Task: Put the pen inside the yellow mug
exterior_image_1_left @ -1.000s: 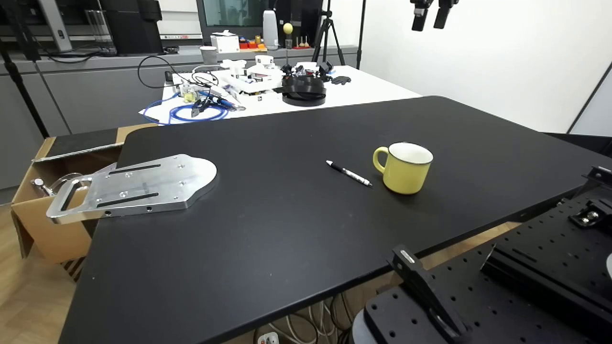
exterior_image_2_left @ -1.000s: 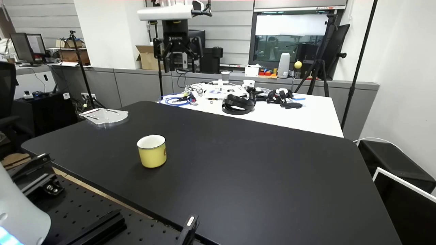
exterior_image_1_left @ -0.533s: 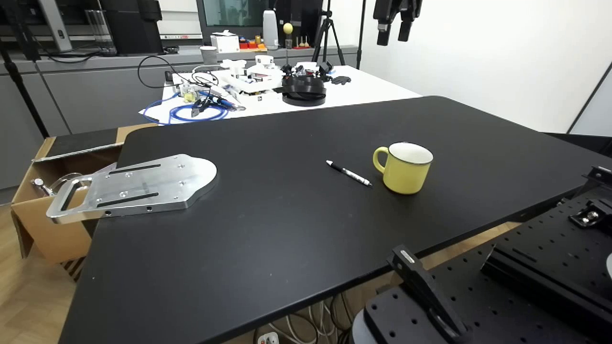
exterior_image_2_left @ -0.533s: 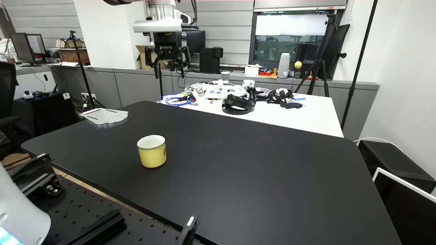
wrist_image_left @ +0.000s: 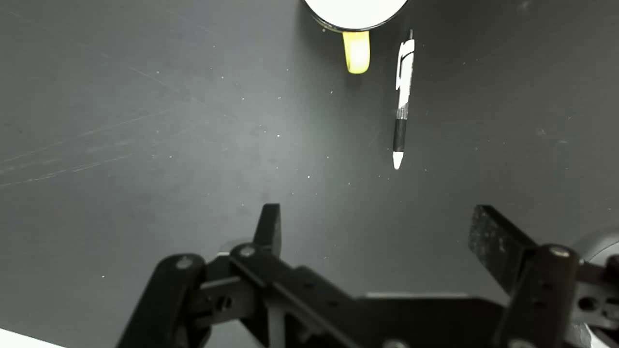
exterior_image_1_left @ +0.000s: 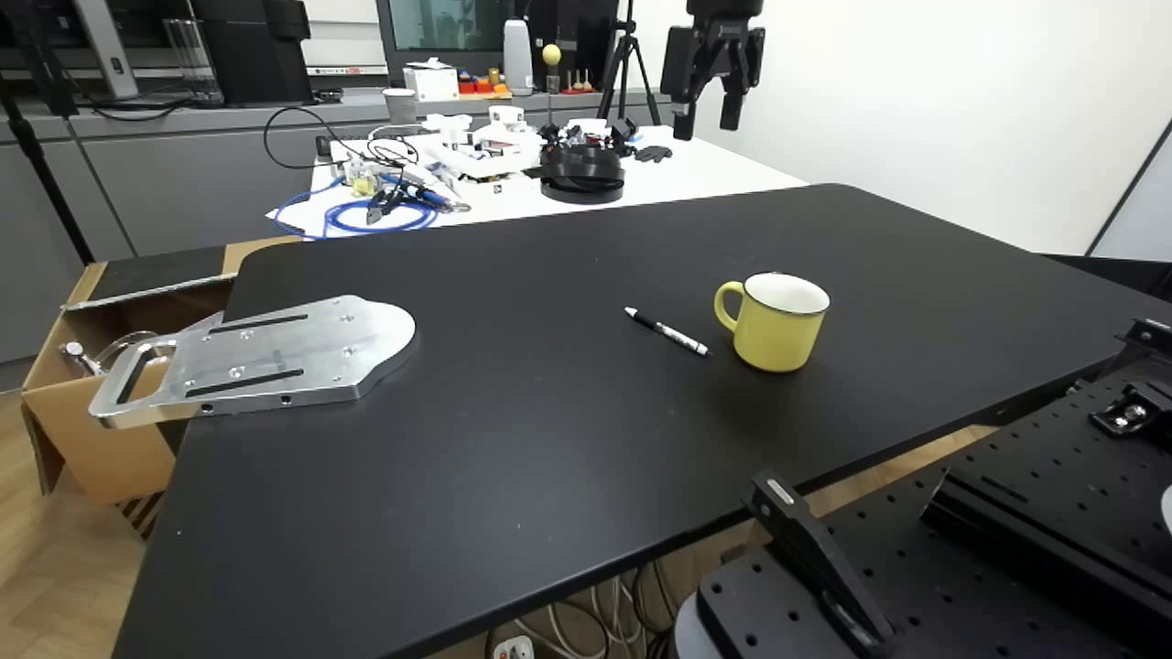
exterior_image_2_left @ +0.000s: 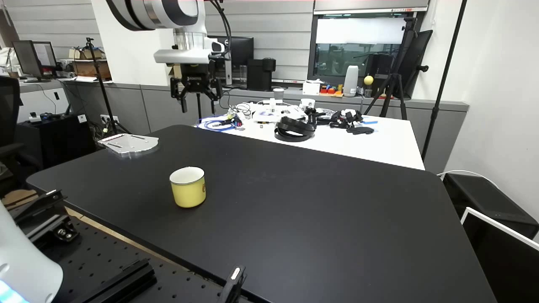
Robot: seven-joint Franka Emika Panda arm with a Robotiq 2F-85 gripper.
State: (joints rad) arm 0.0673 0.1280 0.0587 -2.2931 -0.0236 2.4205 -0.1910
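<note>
Black tabletop point(exterior_image_1_left: 513, 458) spreads across an exterior view, with a cluttered white bench point(exterior_image_1_left: 723, 169) beyond its far edge. We find the pen point(exterior_image_1_left: 668, 332) lying flat just left of the upright yellow mug point(exterior_image_1_left: 778, 334), a small gap between them; its long axis runs from far left to near right, white tip at the far left. Leftward, a broad stretch of tabletop reaches to the metal plate point(exterior_image_1_left: 284, 351) that overhangs the left edge.

In an exterior view we see the gripper point(exterior_image_2_left: 198, 108) high up, jaws pointing down; right of the yellow mug point(exterior_image_2_left: 188, 194) the surface runs to a rounded far corner.

In the wrist view the fingers point(wrist_image_left: 498, 246) stand wide apart, holding nothing. The pen point(wrist_image_left: 404, 99) lies beyond them, tip toward the gripper, clip end beside the handle point(wrist_image_left: 357, 53).
</note>
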